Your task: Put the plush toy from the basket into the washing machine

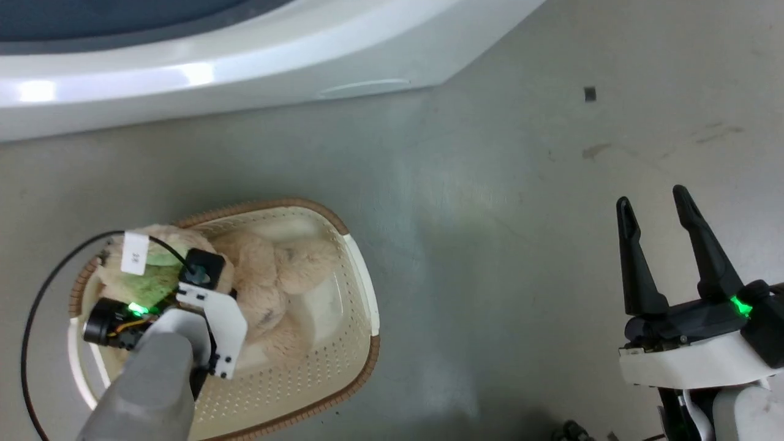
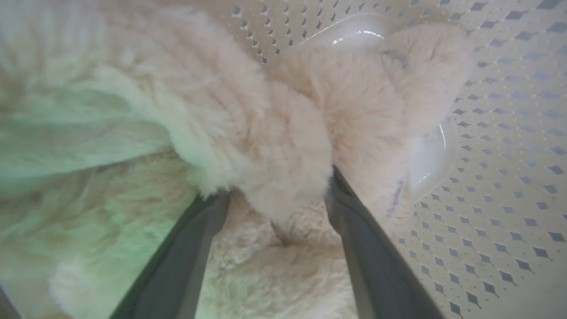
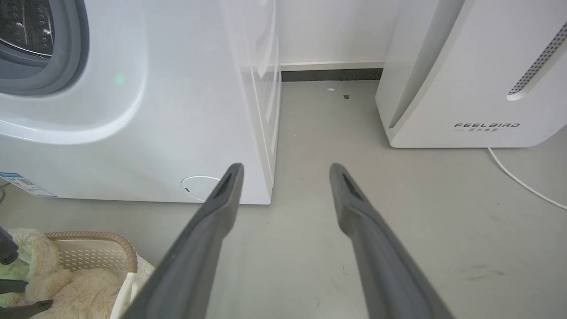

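The plush toy [image 1: 288,269] lies in the basket [image 1: 361,288] at eight o'clock; the lift to the washing machine [image 1: 184,79] at eleven remains. The left gripper [image 2: 274,195] straddles a furry fold, not squeezing; the right gripper [image 1: 652,196] gapes empty.

Looking steeply down from the head at floor [image 1: 490,245] and basket [image 1: 294,383], from the left wrist pressed close against the plush toy [image 2: 266,133], from the right wrist low and level toward the washing machine [image 3: 133,133], basket shared by all three

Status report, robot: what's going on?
Left gripper open, astride fluffy cream-beige plush toy in oval perforated cream basket. Right gripper open, empty. Nothing seen blocking.
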Tool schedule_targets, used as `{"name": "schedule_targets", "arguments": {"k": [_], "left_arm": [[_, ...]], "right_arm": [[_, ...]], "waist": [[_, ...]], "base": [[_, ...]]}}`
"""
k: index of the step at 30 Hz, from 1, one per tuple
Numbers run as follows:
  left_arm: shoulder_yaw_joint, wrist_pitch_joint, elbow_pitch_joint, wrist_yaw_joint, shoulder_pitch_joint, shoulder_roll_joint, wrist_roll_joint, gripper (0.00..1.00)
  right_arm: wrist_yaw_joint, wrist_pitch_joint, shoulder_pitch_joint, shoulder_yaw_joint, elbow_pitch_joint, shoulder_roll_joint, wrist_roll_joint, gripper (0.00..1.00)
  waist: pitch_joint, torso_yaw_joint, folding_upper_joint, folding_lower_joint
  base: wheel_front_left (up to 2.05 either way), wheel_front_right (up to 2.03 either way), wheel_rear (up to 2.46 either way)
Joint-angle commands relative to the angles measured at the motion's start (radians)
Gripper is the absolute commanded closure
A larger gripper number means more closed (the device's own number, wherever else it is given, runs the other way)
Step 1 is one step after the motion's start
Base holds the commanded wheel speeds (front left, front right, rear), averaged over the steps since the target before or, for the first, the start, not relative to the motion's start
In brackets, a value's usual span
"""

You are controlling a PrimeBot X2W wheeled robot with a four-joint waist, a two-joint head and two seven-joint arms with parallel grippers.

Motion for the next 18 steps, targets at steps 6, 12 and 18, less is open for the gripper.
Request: {"name": "schedule_targets", "arguments": {"k": [6,12,18], "left_arm": [[-0.021,-0.019,0.084,0.003,-0.09,0.017,-0.023,0.0],[-0.062,0.012,0.146,-0.022,-0.14,0.027,-0.021,0.0],[-0.086,0.013,0.208,-0.038,-0.172,0.032,-0.039,0.62]], "right_arm": [[-0.001,-0.022,-0.032,0.001,-0.008,0.0,0.015,0.0],[-0.001,-0.034,-0.046,0.001,-0.016,0.0,0.022,0.0],[-0.001,-0.047,-0.063,0.003,-0.018,0.0,0.023,0.0]], "waist": [[0.079,-0.017,0.0,-0.0001],[0.134,-0.025,0.0,-0.0001],[0.17,-0.032,0.0,-0.0001]], "base": [[0.0,0.0,0.0],[0.0,0.0,0.0],[0.0,0.0,0.0]]}}
